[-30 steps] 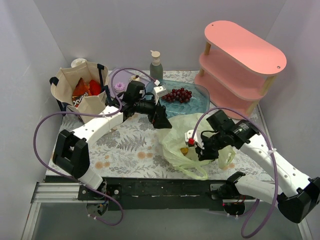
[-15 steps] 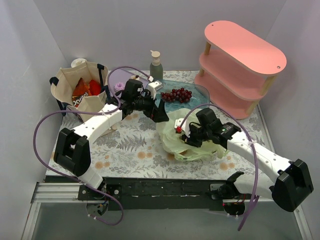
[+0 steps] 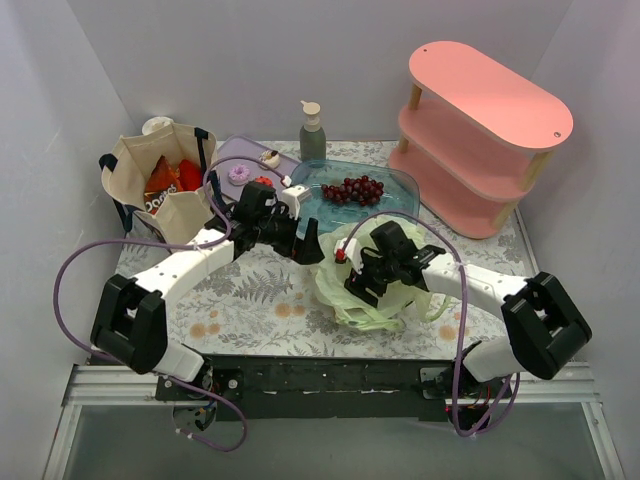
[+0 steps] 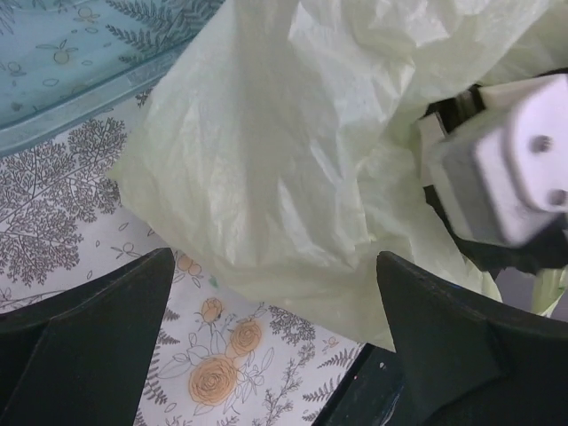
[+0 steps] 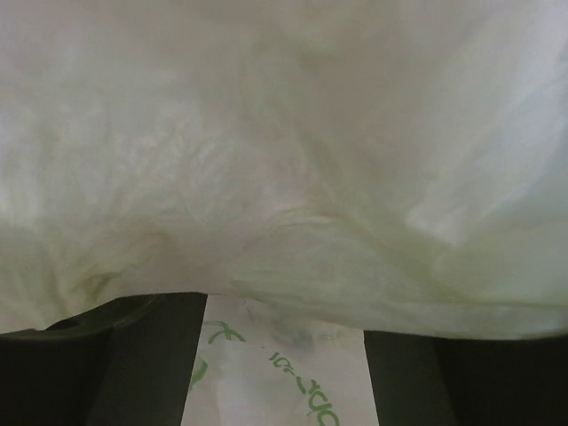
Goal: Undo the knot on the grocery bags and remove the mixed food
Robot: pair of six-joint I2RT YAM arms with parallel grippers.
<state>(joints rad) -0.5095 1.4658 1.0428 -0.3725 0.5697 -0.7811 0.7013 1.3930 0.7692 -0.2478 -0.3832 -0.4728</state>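
The pale-green plastic bag (image 3: 352,300) lies crumpled near the table's front edge; its knot is lost in the folds. My right gripper (image 3: 362,283) presses down into it. In the right wrist view the film (image 5: 284,133) fills the frame, and green-printed plastic lies loose in my right gripper (image 5: 284,306), whose jaws stand apart. My left gripper (image 3: 308,243) hovers open just left of the bag; its dark fingers (image 4: 98,342) frame the bag's edge (image 4: 284,169). The canvas tote (image 3: 130,160) at far left holds a Doritos bag (image 3: 158,182). Grapes (image 3: 352,189) lie on the blue tray (image 3: 400,205).
A pump bottle (image 3: 313,130) stands behind the tray. A pink three-tier shelf (image 3: 480,130) fills the back right. A purple board (image 3: 240,155) with small items lies beside the tote. White walls close in on three sides.
My right arm has swung left and down onto the green bag, crumpling it, and its jaws have widened. The yellowish fruit is now hidden. My left gripper has drawn back slightly.
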